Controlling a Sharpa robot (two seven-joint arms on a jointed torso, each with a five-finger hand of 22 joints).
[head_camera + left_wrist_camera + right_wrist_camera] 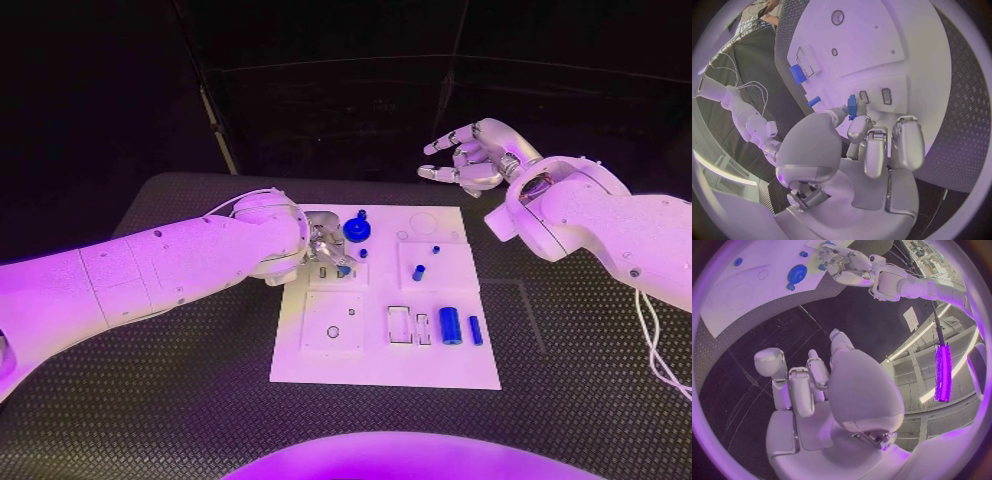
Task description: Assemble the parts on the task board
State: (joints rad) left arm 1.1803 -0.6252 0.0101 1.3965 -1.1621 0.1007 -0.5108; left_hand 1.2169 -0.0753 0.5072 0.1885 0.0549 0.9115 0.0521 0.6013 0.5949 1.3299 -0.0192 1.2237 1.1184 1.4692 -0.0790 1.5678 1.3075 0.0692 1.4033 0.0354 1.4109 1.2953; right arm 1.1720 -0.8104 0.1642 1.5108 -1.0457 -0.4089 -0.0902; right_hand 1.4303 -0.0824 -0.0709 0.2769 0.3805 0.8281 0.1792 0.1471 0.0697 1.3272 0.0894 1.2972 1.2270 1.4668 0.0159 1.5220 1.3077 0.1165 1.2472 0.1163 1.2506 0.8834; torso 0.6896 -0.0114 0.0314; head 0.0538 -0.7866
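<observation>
Reaching in over the far-left part of the task board (433,372), the left hand (326,248) is hanging low above the board's upper half with its fingers curled downward. In the left wrist view, it is pinching a small blue part (852,106) between the thumb and a fingertip, right over a pair of small slots in the board. Its white forearm is lying slantwise across the table toward the board's left edge.

Beyond the board's far right corner, the right hand (472,157) is hovering well above the table, palm turned toward the board, fingers spread apart and grasping nothing.

On the board, a blue disc (356,231) is sitting just beyond the left hand, a short blue peg (418,272) is lying near the middle, and a blue cylinder (450,324) with a thinner blue pin (475,329) beside it is resting toward the near right.
</observation>
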